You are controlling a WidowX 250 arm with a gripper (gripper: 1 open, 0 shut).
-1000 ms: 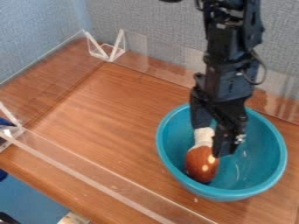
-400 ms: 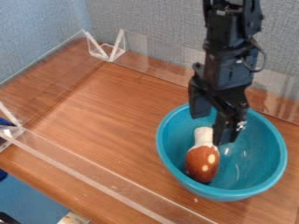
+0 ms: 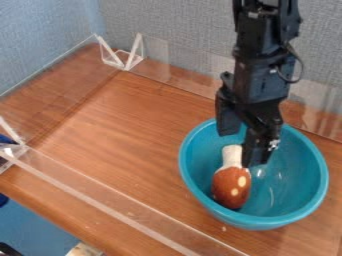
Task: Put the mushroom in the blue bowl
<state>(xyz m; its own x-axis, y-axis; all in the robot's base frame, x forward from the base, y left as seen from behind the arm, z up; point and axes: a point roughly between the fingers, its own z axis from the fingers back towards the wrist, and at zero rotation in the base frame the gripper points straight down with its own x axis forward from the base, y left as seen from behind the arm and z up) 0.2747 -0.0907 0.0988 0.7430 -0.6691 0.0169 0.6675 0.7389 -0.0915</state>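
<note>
Camera view: spread jaws (image 3: 251, 144) above the mushroom (image 3: 231, 181) (no writing legible).

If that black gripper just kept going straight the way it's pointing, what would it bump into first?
Probably the inside of the blue bowl, just behind the mushroom. The open gripper points down there, though one view leaves depth unclear, so it might brush the mushroom's stem.
</note>
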